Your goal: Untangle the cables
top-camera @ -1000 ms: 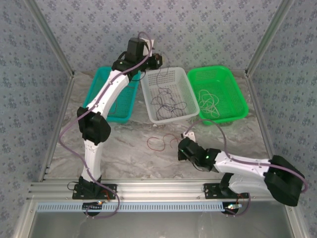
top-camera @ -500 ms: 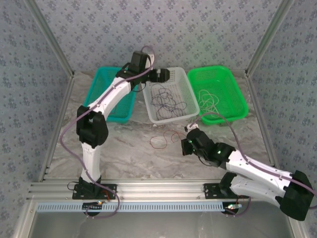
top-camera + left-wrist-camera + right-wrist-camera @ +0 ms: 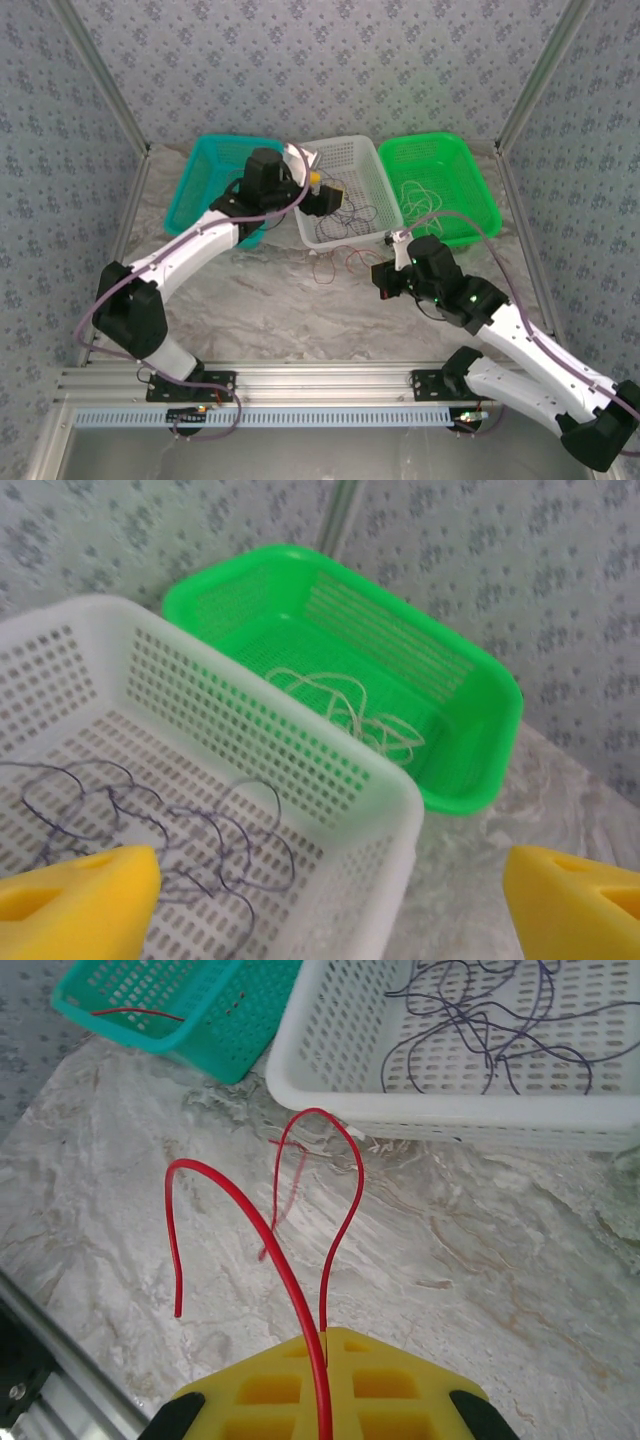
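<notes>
Red cable (image 3: 318, 1111) is arching mid-frame, my right gripper (image 3: 325, 1342) clamping it; my left gripper (image 3: 330, 892) is hanging wide open, empty, over the white basket (image 3: 300, 732). Next it's probably needing carrying to the upper-left teal basket (image 3: 205, 1015)

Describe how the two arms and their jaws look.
The left arm and the right arm both have white shells with black joints and black bases. A purple-grey cable loops along each. The jaws are yellow, with square pockets moulded in.
</notes>
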You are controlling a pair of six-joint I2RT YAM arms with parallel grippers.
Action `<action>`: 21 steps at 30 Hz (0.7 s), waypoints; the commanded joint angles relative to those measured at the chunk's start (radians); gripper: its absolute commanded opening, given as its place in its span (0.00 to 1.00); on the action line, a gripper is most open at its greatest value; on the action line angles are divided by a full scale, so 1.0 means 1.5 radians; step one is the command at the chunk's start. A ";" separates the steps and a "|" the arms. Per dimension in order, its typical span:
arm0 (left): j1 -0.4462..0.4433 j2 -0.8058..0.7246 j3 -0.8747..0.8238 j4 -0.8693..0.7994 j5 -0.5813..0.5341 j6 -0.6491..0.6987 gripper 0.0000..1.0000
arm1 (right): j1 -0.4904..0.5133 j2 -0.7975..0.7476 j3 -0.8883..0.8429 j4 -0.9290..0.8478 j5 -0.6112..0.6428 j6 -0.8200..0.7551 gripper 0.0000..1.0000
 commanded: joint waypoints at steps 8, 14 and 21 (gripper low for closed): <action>-0.035 -0.122 -0.187 0.096 0.030 -0.002 0.86 | -0.059 -0.006 0.067 -0.021 -0.113 -0.043 0.00; -0.038 -0.182 -0.242 0.105 0.001 -0.015 0.86 | -0.084 0.003 0.097 -0.038 -0.144 -0.065 0.00; -0.038 -0.196 -0.283 0.092 -0.017 -0.008 0.86 | -0.089 0.010 0.110 -0.038 -0.150 -0.068 0.00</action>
